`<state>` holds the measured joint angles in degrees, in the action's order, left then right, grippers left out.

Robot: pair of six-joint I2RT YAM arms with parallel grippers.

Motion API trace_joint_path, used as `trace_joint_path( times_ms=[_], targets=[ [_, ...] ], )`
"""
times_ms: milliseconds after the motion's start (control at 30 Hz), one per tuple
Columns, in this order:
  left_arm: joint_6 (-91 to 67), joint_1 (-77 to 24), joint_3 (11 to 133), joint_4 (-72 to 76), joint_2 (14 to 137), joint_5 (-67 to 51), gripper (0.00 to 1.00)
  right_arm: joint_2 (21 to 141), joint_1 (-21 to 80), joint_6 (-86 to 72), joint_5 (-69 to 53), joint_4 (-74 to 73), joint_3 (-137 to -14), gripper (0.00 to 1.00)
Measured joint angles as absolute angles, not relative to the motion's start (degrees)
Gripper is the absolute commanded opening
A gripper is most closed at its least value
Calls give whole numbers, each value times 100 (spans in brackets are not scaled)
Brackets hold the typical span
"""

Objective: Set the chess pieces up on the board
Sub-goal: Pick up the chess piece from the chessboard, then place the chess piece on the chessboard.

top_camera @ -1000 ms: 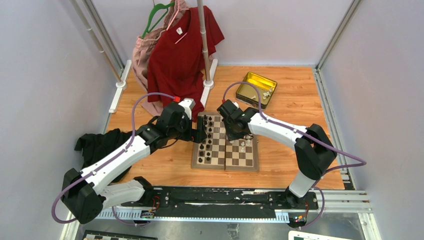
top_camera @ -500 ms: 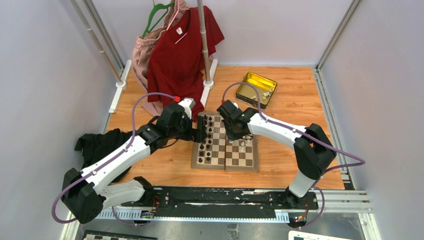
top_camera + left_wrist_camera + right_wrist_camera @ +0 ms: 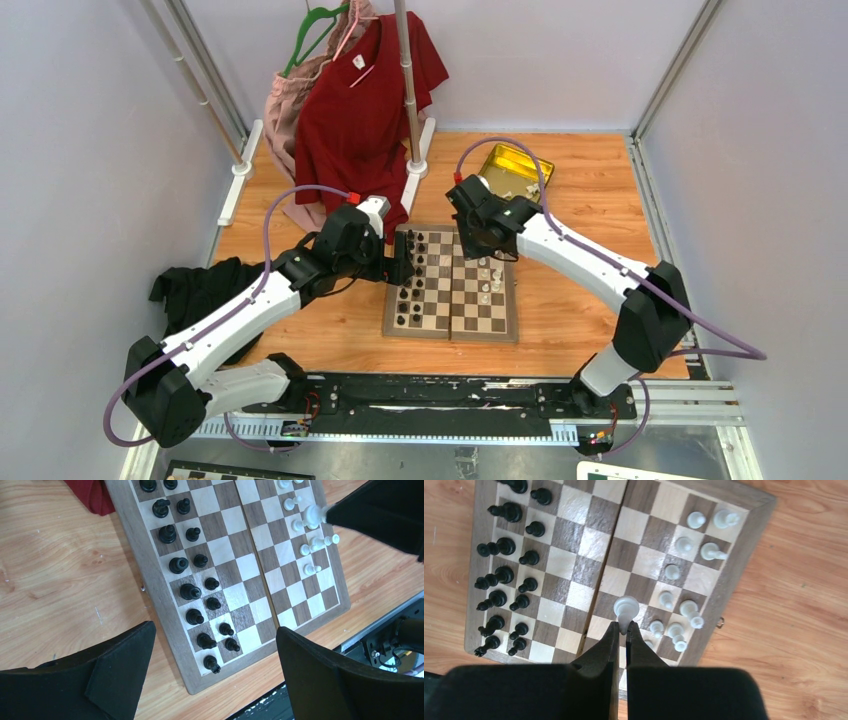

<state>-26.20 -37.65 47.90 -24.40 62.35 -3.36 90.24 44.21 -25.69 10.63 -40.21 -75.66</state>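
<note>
The wooden board [image 3: 450, 336] lies mid-table and also shows in the left wrist view [image 3: 230, 550] and the right wrist view [image 3: 574, 595]. Several white chess pieces [image 3: 488, 285] stand on its right half [image 3: 684, 544] [image 3: 307, 547]. My right gripper [image 3: 623, 626] is shut on one white piece [image 3: 626, 609], held above the board; that piece shows in the left wrist view too [image 3: 312, 514]. In the top view the right gripper [image 3: 478, 240] is over the board's far part. My left gripper [image 3: 215, 630] is open and empty at the board's left side [image 3: 400, 258].
Black pieces [image 3: 499, 572] fill the board's two left columns [image 3: 190, 590]. A gold tin [image 3: 520, 165] lies behind the right arm. A red shirt [image 3: 360, 100] and a pink garment hang on a stand at the back. A black cloth [image 3: 195, 285] lies at the left.
My right gripper has moved from over the board's right half toward the far edge and slightly right. The left arm has not moved.
</note>
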Motion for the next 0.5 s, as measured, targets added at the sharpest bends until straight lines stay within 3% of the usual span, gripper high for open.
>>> trace_joint_path(
  times_ms=[500],
  targets=[
    [-2613, -3765, 4788, -2438, 6198, -333, 97, 8890, 3546, -2292, 1208, -4488, -7614, 0]
  ],
)
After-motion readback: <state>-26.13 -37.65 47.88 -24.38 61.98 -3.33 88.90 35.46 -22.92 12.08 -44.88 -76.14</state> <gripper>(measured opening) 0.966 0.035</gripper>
